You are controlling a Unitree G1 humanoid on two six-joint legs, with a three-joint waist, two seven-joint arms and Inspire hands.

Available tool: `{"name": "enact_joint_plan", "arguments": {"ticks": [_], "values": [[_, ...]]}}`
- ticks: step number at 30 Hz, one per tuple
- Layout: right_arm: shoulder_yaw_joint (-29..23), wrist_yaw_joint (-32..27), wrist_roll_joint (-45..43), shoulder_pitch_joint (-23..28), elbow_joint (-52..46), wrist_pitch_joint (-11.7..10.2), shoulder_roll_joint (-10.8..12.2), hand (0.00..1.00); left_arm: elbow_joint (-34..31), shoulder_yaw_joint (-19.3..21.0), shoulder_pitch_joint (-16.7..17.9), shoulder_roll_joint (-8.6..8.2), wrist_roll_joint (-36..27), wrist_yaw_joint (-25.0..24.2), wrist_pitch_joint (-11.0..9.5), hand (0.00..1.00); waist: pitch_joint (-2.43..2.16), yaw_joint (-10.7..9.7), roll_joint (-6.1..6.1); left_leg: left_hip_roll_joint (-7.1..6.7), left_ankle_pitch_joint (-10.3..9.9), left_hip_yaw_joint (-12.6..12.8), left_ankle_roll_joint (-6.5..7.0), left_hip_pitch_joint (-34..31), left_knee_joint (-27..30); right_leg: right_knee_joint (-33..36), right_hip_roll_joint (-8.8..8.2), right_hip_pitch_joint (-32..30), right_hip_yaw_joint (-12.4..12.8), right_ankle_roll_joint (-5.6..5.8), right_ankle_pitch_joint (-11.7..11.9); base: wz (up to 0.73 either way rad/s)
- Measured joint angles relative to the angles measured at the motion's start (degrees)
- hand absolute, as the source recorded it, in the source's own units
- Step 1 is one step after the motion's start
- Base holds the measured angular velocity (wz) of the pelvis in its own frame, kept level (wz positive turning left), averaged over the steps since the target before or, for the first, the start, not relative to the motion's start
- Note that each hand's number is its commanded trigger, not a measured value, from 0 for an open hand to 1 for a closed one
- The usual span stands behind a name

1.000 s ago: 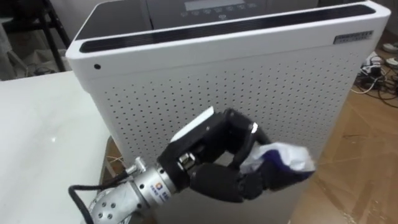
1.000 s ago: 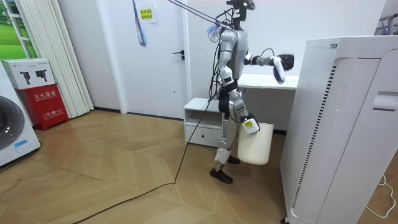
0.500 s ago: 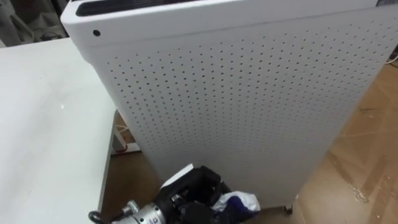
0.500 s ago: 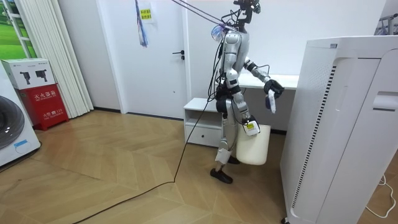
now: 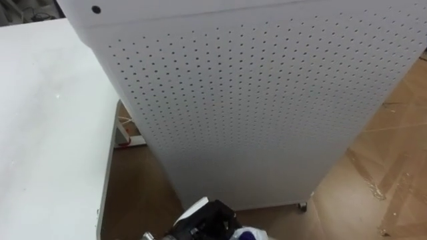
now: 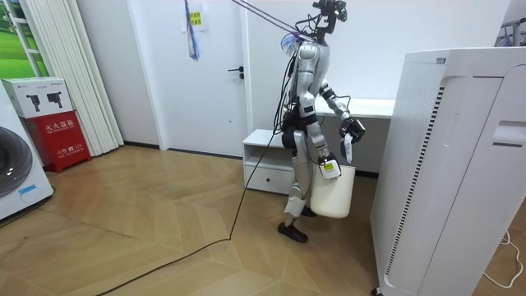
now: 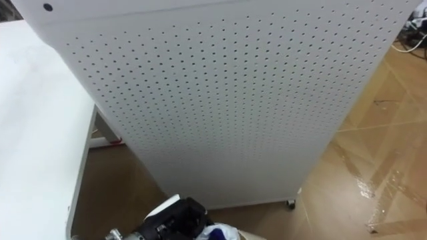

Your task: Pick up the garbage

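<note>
The robot stands between the white table (image 5: pixel 47 120) on its left and a tall perforated white appliance (image 5: pixel 267 100) straight ahead. It is close enough that the appliance's panel takes up most of what the head camera looks down on. Its left hand (image 5: pixel 210 225) hangs low in front of the body, fingers curled round the garbage (image 5: pixel 251 234), a crumpled white-and-blue wad poking out on the hand's right. In the room view the wad dangles just above the open mouth of a white bin (image 6: pixel 333 193) at the robot's hip. That is likely why the arm is held low there: the drop looks like the step in hand. The right hand (image 6: pixel 328 168) sits at the bin's near rim, apparently carrying it; whether it grips cannot be told.

Room is tight. The table's edge runs close on the left. The appliance's bottom corner and small caster (image 5: pixel 302 207) lie just beyond the hand. Only a strip of wooden floor (image 5: pixel 380 167) opens to the right. A straight-down release would suit this better than a swing outward.
</note>
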Motion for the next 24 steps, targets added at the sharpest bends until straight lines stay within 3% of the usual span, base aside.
{"name": "enact_joint_plan", "arguments": {"ticks": [4,5,6,8,9,16,24], "values": [[-0.08,-0.32,0.01,-0.78,-0.03,0.0,0.5,1.0,2.95,-0.04,0.06,-0.76,0.81,0.9,-0.04,1.0,0.01,0.0,-0.02,0.01,0.0,0.0,0.01,-1.25,0.69,0.49,-0.18,-1.22,0.21,-0.01,-0.02,0.0],[-0.09,-0.5,0.01,-1.19,-0.03,-0.02,0.52,1.0,3.18,-0.04,0.21,-0.79,0.8,0.94,-0.08,0.8,0.01,0.15,-0.04,-0.06,0.04,0.02,0.08,-1.71,0.84,0.85,-0.29,-1.77,0.31,0.0,-0.02,0.0],[-0.1,-0.61,0.02,-1.53,-0.03,-0.15,0.53,1.0,4.09,-0.04,0.19,-1.02,0.82,1.04,-0.29,0.45,0.01,0.19,-0.03,-0.17,0.16,0.05,0.27,-1.96,0.84,1.09,-0.46,-2.1,0.3,0.01,-0.03,0.0],[-0.09,-0.67,0.02,-1.75,0.03,-0.44,0.57,1.0,5.51,-0.04,0.27,-1.35,1.44,1.3,-0.3,0.11,0.04,0.2,-0.07,-0.2,0.18,0.08,0.31,-2.14,0.98,1.2,-0.53,-2.23,0.27,0.02,-0.03,0.0],[-0.08,-0.65,0.02,-2.18,0.8,-0.56,0.69,1.0,6.53,-0.04,0.27,-1.49,2.02,1.51,-0.31,0.0,0.07,0.19,-0.12,-0.19,0.19,0.08,0.33,-2.2,1.06,1.23,-0.53,-2.26,0.26,0.02,-0.03,0.0],[-0.09,-0.61,0.03,-2.47,1.37,-0.65,0.91,1.0,9.33,0.05,0.17,-2.8,7.57,2.12,-0.38,0.0,0.16,0.28,-0.27,-0.08,0.2,0.12,0.34,-3.93,1.67,1.53,-0.5,-3.84,0.31,0.04,0.02,0.0],[-0.04,-0.4,0.01,-2.49,1.45,-0.62,1.37,1.0,14.14,-0.07,-0.37,-3.08,8.17,1.85,-0.79,0.0,0.37,0.25,-0.58,-0.15,0.19,0.2,0.35,-4.84,1.98,2.07,-0.58,-4.85,0.43,0.03,-0.02,0.0]]}}
